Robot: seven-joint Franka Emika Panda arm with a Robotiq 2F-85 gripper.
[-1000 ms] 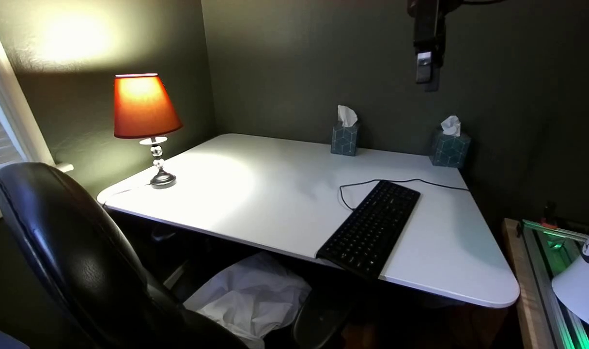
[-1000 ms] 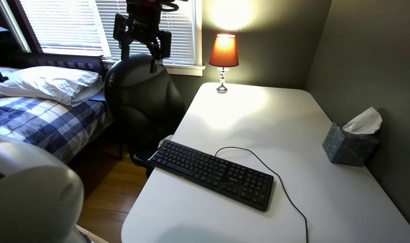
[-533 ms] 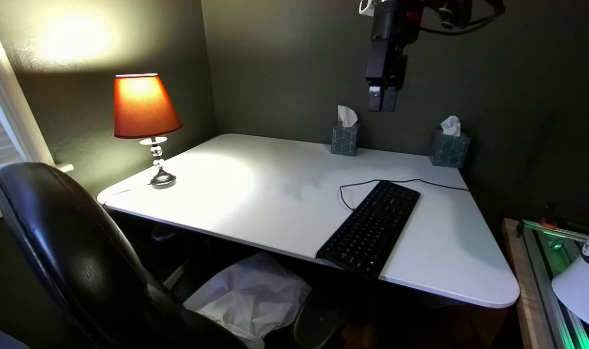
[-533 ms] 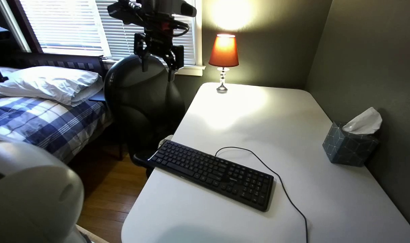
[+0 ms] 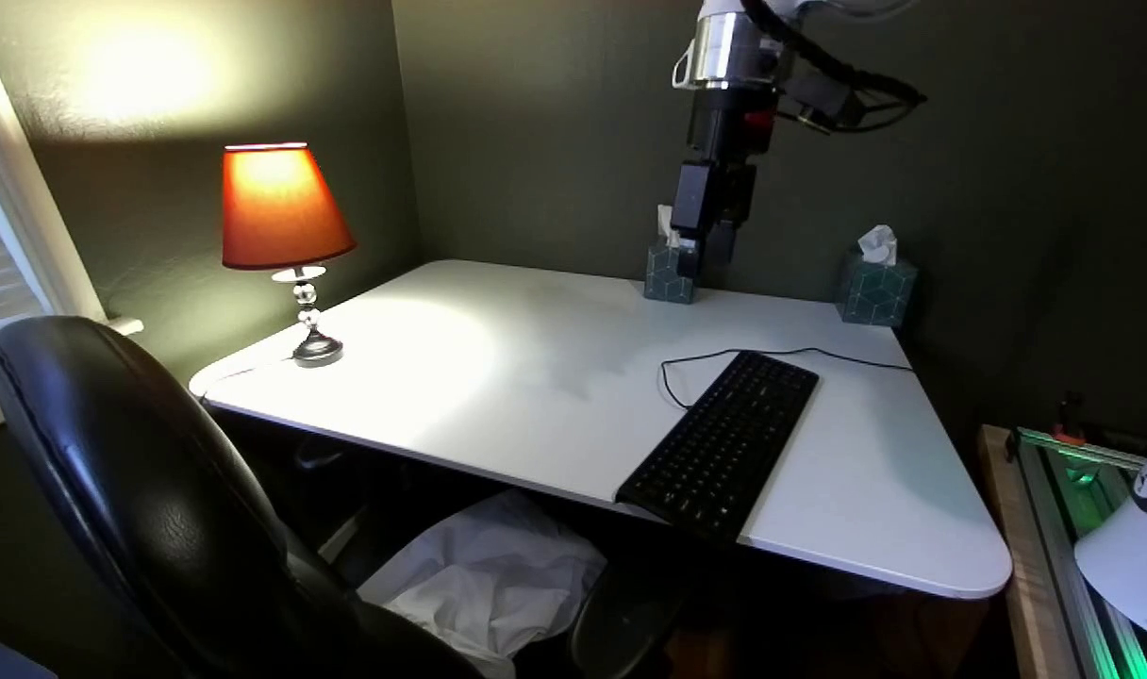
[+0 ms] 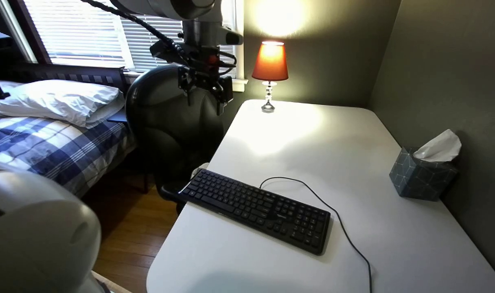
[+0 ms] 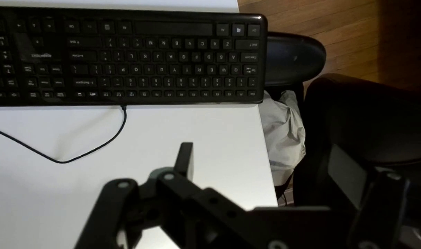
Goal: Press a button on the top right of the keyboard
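The long black keyboard [image 5: 724,443] lies on the white table and shows whole in both exterior views [image 6: 255,207]. One short end juts past the table's edge. Its thin black cable [image 6: 341,228] curves away over the table. In the wrist view the keyboard [image 7: 162,58] stands upside down along the top; its number pad end is cut off at the left. My gripper [image 7: 262,162] is open and empty, with its fingers wide apart. It hangs in the air above the table in both exterior views [image 5: 706,253] [image 6: 205,104], apart from the keyboard.
Two tissue boxes [image 5: 875,290] [image 5: 668,283] stand along the back wall; my gripper partly covers one. A lit lamp [image 5: 286,212] stands at the table's far end. A black chair [image 6: 170,118] and a white bag [image 5: 498,575] are beside the table's edge [image 5: 423,449]. A bed [image 6: 68,142] is behind.
My arm and open gripper have come down and more of the arm shows. The gripper has shifted sideways in both exterior views. The keyboard has not moved.
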